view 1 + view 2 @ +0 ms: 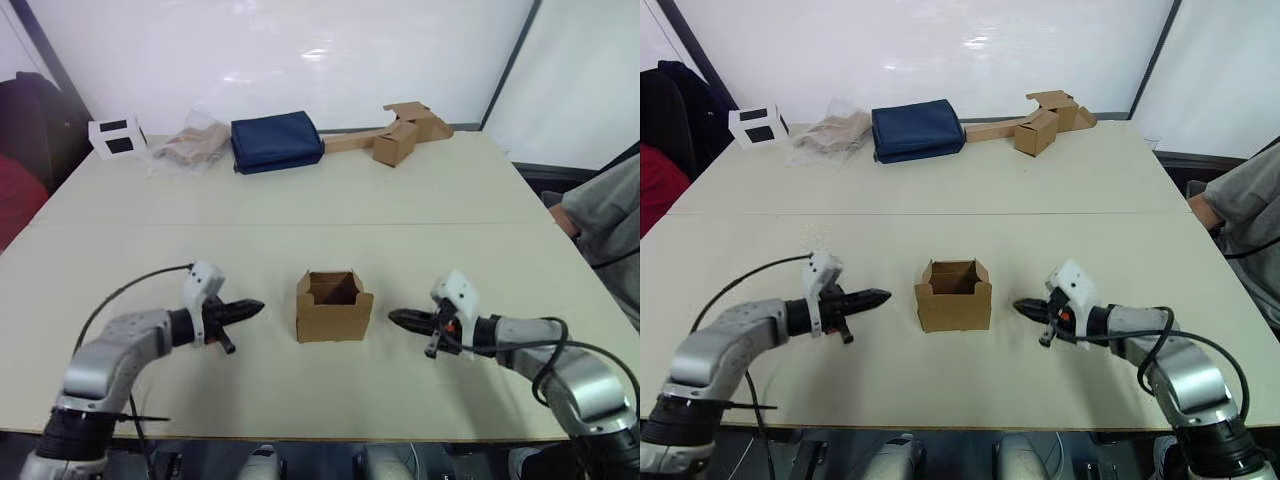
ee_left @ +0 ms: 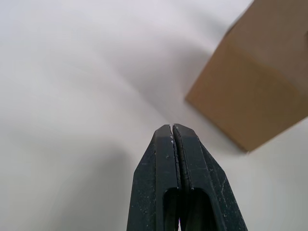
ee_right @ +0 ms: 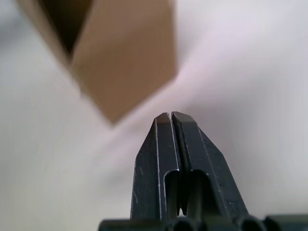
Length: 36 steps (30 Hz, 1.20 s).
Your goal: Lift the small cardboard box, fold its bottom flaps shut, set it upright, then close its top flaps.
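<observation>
Left claw (image 1: pixel 252 307) closed, empty, right claw (image 1: pixel 398 319) closed, empty, flanking small cardboard box (image 1: pixel 333 307)

No text, label, brand or number can be read anywhere. The white box (image 1: pixel 117 136) at the table's (image 1: pixel 420 200) far left corner bears only plain black squares.

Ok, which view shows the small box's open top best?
The right eye view: the small cardboard box sits upright mid-table, its open top and dark inside plain. The left eye view shows much the same. The right wrist view catches one corner and part of the opening; the left wrist view just an outer wall.
</observation>
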Each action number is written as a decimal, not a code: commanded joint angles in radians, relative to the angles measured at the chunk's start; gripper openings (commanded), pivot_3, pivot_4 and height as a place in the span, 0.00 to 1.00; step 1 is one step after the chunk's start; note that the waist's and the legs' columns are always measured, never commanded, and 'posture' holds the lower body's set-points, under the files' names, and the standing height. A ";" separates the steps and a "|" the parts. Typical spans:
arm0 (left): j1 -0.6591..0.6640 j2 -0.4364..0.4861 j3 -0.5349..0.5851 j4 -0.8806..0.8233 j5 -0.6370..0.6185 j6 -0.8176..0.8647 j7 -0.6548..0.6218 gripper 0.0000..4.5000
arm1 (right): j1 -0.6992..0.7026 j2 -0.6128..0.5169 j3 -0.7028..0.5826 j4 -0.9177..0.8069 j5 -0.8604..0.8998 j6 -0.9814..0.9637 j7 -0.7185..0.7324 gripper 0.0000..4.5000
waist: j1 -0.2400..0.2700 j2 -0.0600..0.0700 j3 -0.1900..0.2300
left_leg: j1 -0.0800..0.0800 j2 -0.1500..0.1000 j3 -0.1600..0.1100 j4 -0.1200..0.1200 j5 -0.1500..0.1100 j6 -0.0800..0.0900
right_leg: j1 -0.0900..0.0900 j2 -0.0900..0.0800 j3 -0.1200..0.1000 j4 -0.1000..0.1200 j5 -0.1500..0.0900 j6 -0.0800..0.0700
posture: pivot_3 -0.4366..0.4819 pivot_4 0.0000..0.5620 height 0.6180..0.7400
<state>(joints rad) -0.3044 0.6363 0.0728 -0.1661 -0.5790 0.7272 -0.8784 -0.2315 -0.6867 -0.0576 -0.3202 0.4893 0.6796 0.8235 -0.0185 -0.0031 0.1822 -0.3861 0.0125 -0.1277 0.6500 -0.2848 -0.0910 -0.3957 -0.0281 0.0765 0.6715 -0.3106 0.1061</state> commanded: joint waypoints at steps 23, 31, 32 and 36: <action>-0.130 -0.069 -0.124 -0.114 -0.053 0.074 0.027 0.00 | -0.118 0.098 0.103 -0.072 0.050 0.019 -0.020 0.00 | -0.002 0.000 0.000 | -0.001 0.000 0.000 -0.001 0.000 0.000 | 0.000 0.000 0.000 -0.002 0.000 0.000 | 0.48 0.27 1.00; -0.147 -0.087 -0.170 -0.068 -0.007 0.051 0.024 0.00 | -0.148 0.101 0.171 0.007 -0.023 -0.025 -0.008 0.00 | -0.002 0.000 0.000 | 0.000 0.000 0.000 -0.001 0.000 0.000 | -0.001 0.000 0.000 -0.002 0.000 0.000 | 0.48 0.27 1.00; -0.146 -0.087 -0.172 -0.064 -0.003 0.048 0.023 0.00 | -0.150 0.102 0.174 0.013 -0.027 -0.029 -0.007 0.00 | -0.002 0.000 0.000 | 0.000 0.000 0.000 -0.001 0.000 0.000 | -0.001 0.000 0.000 -0.002 0.000 0.000 | 0.48 0.27 1.00; -0.143 -0.091 -0.172 -0.056 0.003 0.043 0.023 0.00 | -0.158 0.104 0.179 0.023 -0.035 -0.039 0.002 0.00 | -0.002 0.000 0.000 | 0.000 0.000 0.000 -0.001 0.000 0.000 | -0.001 0.000 0.000 -0.002 0.000 0.000 | 0.48 0.27 1.00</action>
<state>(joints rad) -0.4392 0.5468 -0.1038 -0.2148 -0.5801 0.7918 -0.8484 -0.3714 -0.5848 0.1201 -0.2883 0.4565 0.6592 0.8177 -0.0208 -0.0030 0.1822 -0.3865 0.0128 -0.1278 0.6487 -0.2848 -0.0910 -0.3964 -0.0278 0.0764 0.6699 -0.3106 0.1061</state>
